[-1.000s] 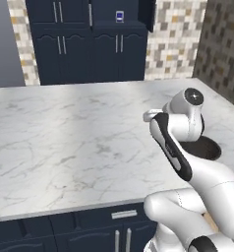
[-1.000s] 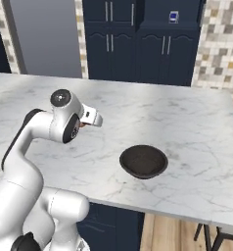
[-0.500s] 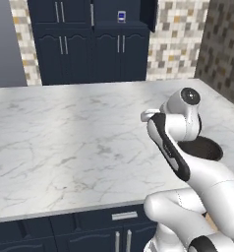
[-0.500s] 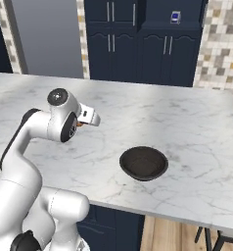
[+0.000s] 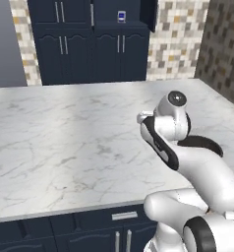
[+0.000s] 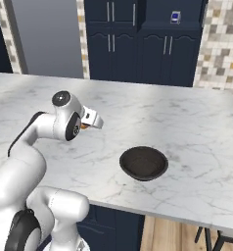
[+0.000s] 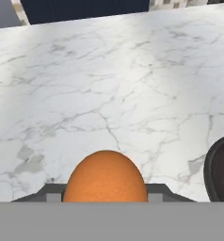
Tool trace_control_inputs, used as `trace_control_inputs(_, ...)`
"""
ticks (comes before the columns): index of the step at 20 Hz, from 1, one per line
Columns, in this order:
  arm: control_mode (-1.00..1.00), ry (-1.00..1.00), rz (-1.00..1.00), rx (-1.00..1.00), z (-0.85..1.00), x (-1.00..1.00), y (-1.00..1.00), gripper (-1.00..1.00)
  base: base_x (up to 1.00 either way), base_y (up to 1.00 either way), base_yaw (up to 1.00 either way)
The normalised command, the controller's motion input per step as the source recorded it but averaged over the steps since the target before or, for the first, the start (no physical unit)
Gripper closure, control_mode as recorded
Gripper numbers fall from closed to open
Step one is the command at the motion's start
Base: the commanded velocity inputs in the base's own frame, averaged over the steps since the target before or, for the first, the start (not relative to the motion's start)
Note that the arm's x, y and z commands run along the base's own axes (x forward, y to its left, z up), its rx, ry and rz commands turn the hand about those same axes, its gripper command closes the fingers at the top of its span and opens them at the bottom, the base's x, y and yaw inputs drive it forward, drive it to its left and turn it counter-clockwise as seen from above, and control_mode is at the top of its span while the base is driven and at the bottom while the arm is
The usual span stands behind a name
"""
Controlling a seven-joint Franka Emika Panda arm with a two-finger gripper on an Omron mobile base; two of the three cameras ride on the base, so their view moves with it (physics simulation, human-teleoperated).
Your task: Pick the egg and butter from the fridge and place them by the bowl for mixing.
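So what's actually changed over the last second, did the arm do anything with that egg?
Very little. In the left base view the arm has drifted slightly to the left over the counter. Nothing was picked up or let go: the end effector still grips the egg. The bowl has stayed where it was, and the base has not moved.

Both base views look forward over the marble counter (image 5: 65, 142) from behind; the hand view skims it closely.
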Motion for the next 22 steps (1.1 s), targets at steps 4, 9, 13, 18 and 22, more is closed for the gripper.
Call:
trace_control_inputs(4,-1.0,0.28,-0.02,0.0,-0.53,0.21,-0.24,1.0,0.0,0.0,0.0)
trace_control_inputs(9,-1.0,0.27,-0.04,-0.01,-0.57,0.16,-0.14,1.0,0.0,0.0,0.0)
trace_control_inputs(13,-1.0,0.21,-0.09,0.02,-0.56,0.2,-0.17,1.0,0.0,0.0,0.0)
trace_control_inputs(18,-1.0,0.06,-0.01,0.02,-0.56,0.31,-0.11,1.0,0.0,0.0,0.0)
trace_control_inputs(22,-1.0,0.04,0.0,0.04,-0.52,0.27,-0.2,1.0,0.0,0.0,0.0)
